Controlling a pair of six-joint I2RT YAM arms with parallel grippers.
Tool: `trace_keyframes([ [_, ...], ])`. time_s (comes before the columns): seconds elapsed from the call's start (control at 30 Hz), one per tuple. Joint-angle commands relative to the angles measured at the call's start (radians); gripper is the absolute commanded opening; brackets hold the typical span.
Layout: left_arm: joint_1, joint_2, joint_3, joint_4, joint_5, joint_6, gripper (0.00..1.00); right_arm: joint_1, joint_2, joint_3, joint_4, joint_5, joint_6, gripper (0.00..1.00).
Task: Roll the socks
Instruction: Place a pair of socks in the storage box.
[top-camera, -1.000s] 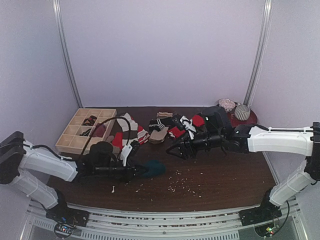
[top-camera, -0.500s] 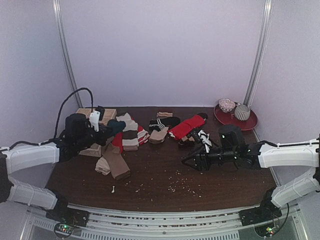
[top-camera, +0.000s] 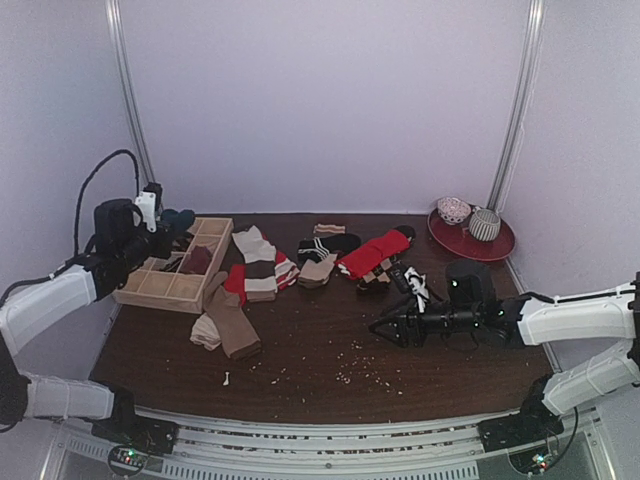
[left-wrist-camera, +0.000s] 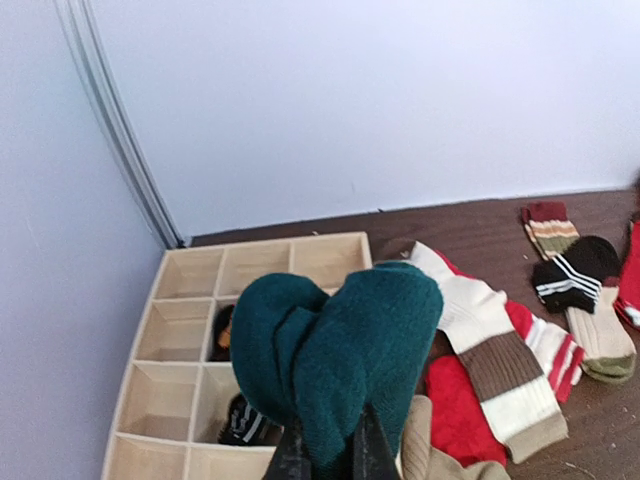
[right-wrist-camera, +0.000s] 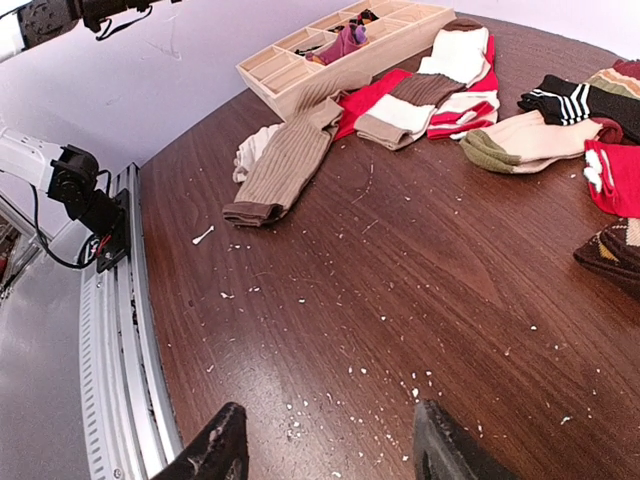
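1. Left wrist view: the left arm's fingers (left-wrist-camera: 372, 458) are pinched narrow on a rolled bundle of dark teal knitted socks (left-wrist-camera: 335, 345). They hold it in the air above a pale wooden tray of square compartments (left-wrist-camera: 262, 247) at the back left of the tabletop.
2. Two compartments beneath the bundle already hold dark socks.
3. Right wrist view: the right arm's fingers (right-wrist-camera: 218, 450) stand wide apart and hold nothing. They hang low over the dark brown wooden tabletop (right-wrist-camera: 400, 260), which is speckled with pale crumbs.
4. Top view: loose socks lie flat across the back. There is a tan ribbed sock (top-camera: 232, 325), a cream, brown and red striped sock (top-camera: 258, 262), a black sock with white bands (top-camera: 330, 243) and a bright red sock (top-camera: 370, 252).
5. The step in hand appears to be stowing the finished teal roll. The next move calls for lowering it into a free compartment and opening the fingers without letting the roll unwind.
6. No brand, label or writing can be read.
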Motion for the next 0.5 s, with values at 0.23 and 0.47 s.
trace_keyframes([
  [0.23,0.283,0.279,0.225,0.101,0.141,0.103,0.0,-0.013,0.063,-0.022,0.126,-0.098,0.032,0.56],
  [0.47,0.379,0.505,0.361,0.089,0.244,0.188,0.0,-0.015,0.085,-0.018,0.143,-0.11,0.038,0.56],
])
